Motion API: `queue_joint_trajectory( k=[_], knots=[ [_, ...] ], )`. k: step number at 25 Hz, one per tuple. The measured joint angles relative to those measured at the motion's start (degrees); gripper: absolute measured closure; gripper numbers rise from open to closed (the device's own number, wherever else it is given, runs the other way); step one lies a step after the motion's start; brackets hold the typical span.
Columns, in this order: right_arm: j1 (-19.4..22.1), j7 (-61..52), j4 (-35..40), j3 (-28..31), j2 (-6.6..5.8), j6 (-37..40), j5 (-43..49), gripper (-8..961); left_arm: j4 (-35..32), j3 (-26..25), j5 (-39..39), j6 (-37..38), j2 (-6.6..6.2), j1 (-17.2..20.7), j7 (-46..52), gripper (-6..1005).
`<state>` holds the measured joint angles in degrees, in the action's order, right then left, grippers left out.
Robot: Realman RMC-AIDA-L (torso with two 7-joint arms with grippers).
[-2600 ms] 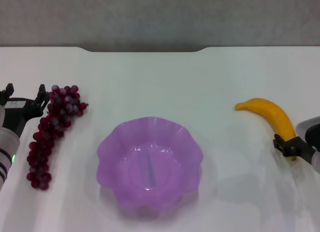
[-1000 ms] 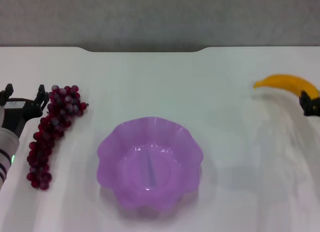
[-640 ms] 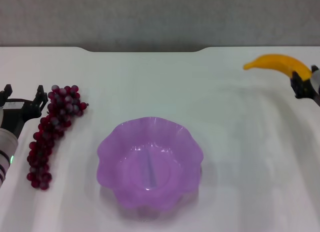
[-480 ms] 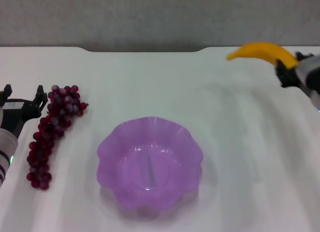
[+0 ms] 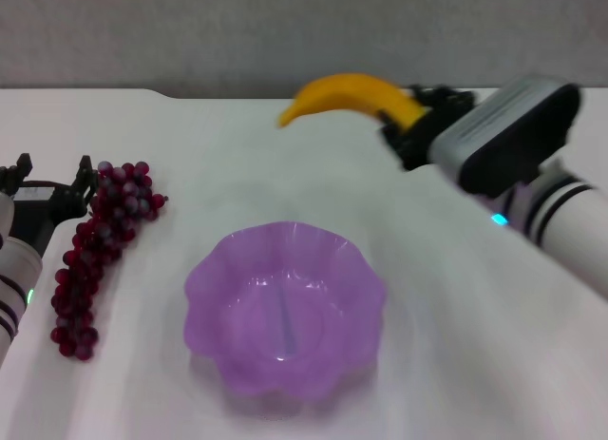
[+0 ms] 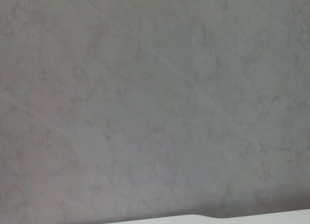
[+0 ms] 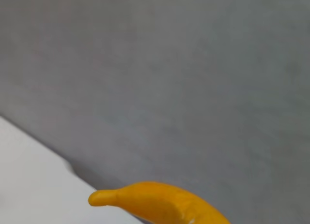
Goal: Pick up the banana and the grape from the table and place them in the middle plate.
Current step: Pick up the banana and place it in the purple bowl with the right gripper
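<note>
White counter (image 5: 456, 364), banana (image 5: 347, 95) aloft beyond the middle plate (image 5: 285, 307).
Right gripper (image 5: 404, 131) jaws clamp the banana's end; left gripper (image 5: 47, 179) jaws spread above and just left of the grape (image 5: 100, 245).

Yellow-orange banana (image 5: 347, 93) upper centre, dark red-purple grape (image 5: 100, 245) far left, translucent purple middle plate (image 5: 204, 278) below, white table (image 5: 475, 316).

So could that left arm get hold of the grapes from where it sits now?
Probably yes. The left end effector is above and just left of the far end of the grape bunch on the table, open, with nothing between them.
</note>
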<state>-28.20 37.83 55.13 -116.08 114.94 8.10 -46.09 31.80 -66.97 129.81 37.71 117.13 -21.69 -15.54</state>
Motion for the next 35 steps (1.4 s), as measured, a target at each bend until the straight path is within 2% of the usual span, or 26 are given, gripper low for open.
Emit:
queue_joint_trajectory(
  k=[7,14,24,30,35],
  knots=[
    [-0.1,-0.9,4.1,-11.3,0.62,0.6,-0.7,493,0.1,0.7,0.2,0.3,-0.02,-0.2,1.7,198],
    [0.5,-2.0,4.7,-18.9,0.72,0.8,-2.1,494,0.1,1.3,0.0,0.3,0.01,-0.6,1.8,199],
    [6.5,-2.8,5.0,-22.0,0.82,2.1,-2.6,495,0.1,1.4,-0.2,0.4,-0.05,-0.4,1.9,199],
    [11.5,-2.4,6.3,-22.7,0.82,2.1,-2.6,495,-0.1,1.4,-0.3,0.6,-0.09,-0.2,1.9,198],
    [12.5,-2.2,6.6,-23.1,0.64,1.6,-2.4,496,-0.3,1.3,-0.3,1.5,-0.16,0.2,1.9,198]
  ],
)
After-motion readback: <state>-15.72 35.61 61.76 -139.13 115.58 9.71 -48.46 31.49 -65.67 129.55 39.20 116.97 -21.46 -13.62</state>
